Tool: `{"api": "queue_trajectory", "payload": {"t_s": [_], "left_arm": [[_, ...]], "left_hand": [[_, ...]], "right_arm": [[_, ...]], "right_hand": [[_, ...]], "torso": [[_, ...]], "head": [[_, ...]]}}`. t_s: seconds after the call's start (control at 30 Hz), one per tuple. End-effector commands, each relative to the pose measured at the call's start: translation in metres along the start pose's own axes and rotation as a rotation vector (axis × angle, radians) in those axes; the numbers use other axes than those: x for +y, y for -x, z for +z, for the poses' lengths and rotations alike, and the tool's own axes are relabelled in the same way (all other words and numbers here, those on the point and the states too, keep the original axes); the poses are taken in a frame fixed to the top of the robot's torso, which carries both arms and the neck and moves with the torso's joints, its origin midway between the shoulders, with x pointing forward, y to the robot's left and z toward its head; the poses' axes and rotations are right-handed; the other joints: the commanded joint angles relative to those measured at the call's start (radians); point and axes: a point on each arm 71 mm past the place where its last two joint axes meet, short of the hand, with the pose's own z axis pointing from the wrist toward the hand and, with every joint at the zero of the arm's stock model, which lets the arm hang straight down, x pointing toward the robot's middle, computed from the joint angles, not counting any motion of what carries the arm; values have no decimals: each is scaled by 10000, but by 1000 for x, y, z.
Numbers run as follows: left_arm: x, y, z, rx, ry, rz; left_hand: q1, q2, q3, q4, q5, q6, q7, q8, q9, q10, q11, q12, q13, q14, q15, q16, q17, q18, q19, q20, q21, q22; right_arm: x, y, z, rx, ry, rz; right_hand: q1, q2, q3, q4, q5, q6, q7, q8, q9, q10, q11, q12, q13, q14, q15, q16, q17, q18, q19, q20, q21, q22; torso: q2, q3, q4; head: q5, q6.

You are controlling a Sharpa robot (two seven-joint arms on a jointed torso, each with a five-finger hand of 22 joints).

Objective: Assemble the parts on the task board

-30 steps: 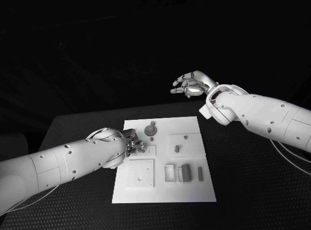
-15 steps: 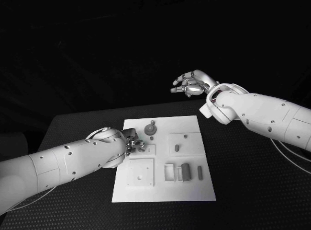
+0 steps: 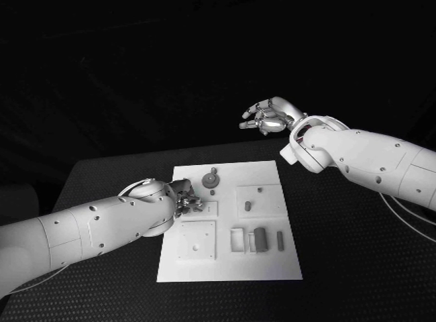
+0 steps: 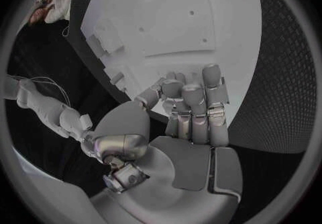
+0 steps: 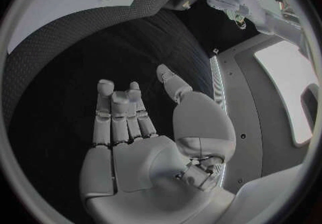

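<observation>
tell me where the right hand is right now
In the head view the right hand is raised beyond the far edge of the table, past the far right corner of the task board, fingers spread and holding nothing.

Left arm reaching in low across the desk, forearm angled inward; left hand lowered, fingers curled together, grasp not discernible. Right arm raised, bent at the wrist; right hand held high, well apart from the left, fingers extended and loosely spread, palm bare.
</observation>
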Motion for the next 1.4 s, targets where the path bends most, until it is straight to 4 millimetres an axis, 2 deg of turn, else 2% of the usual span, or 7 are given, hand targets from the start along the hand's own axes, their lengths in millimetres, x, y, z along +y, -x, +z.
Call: {"api": "queue_trajectory", "payload": {"t_s": [0.03,0.4,0.5,0.83,0.93,1.2,1.4], "left_arm": [[3,-12,0,380,111,490],[3,-13,1,446,125,620],[2,-13,1,527,130,653],[2,-16,3,1017,245,666],[3,-16,4,1060,260,691],[0,-18,4,1224,210,692],[1,-18,3,1232,215,806]], "left_hand": [[108,30,33,5,32,945,-606,26,-12,-31,-66,61,-13,-187,-113,66,-17,74,130,-172,-47,208],[90,33,1,20,33,959,-604,12,-1,-28,-64,70,-23,-194,-109,107,-71,66,135,-167,-50,206],[-162,194,-88,46,41,1045,-630,1,22,-9,-86,82,-61,-200,-92,200,-198,54,151,-160,-70,196],[-774,464,97,47,138,1279,-704,-29,83,35,-161,141,-165,-233,-74,471,-552,44,196,-146,-107,207],[-952,493,270,20,467,1360,-731,-27,129,51,-184,181,-208,-250,-78,600,-704,46,224,-147,-86,223],[-1294,562,569,-15,1742,1536,-803,56,318,53,-252,309,-287,-291,-99,919,-1035,36,260,-152,40,242],[-1184,423,694,-18,1877,1555,-821,71,378,52,-269,356,-310,-306,-118,1012,-1140,42,279,-167,108,244]], "right_arm": [[1,-1,0,138,64,41],[0,-1,0,155,52,47],[0,-1,0,155,47,46],[0,-1,0,163,37,47],[0,-1,0,163,33,46],[0,-1,0,184,25,47],[-1,-1,0,193,-2,44]], "right_hand": [[-35,64,-67,5,-18,3,97,-7,-11,-65,29,-28,-11,-75,0,3,-10,94,-18,14,-49,62],[-47,61,-69,8,-18,-1,98,-8,-14,-67,30,-25,-17,-78,1,4,-15,94,-19,14,-52,63],[-48,61,-69,8,-17,-2,98,-9,-15,-68,30,-25,-18,-79,1,4,-16,94,-19,14,-53,63],[-42,65,-63,3,-15,-3,97,-9,-17,-69,30,-22,-23,-82,1,6,-20,94,-20,13,-56,64],[-40,66,-62,2,-15,-3,97,-8,-17,-70,30,-22,-24,-82,1,6,-21,94,-20,12,-56,64],[-40,66,-61,0,-15,-1,97,-7,-18,-71,30,-20,-28,-84,1,7,-24,94,-21,12,-58,65],[-47,67,-62,3,-16,-1,98,-6,-19,-72,30,-19,-30,-85,1,8,-25,94,-21,12,-59,66]], "torso": [[1,4,-6],[0,10,-7],[0,12,-8],[0,9,-9],[0,10,-5],[2,10,-6],[5,6,-3]], "head": [[14,-4],[29,20],[31,19],[43,-26],[34,-29],[23,-48],[5,-65]]}}
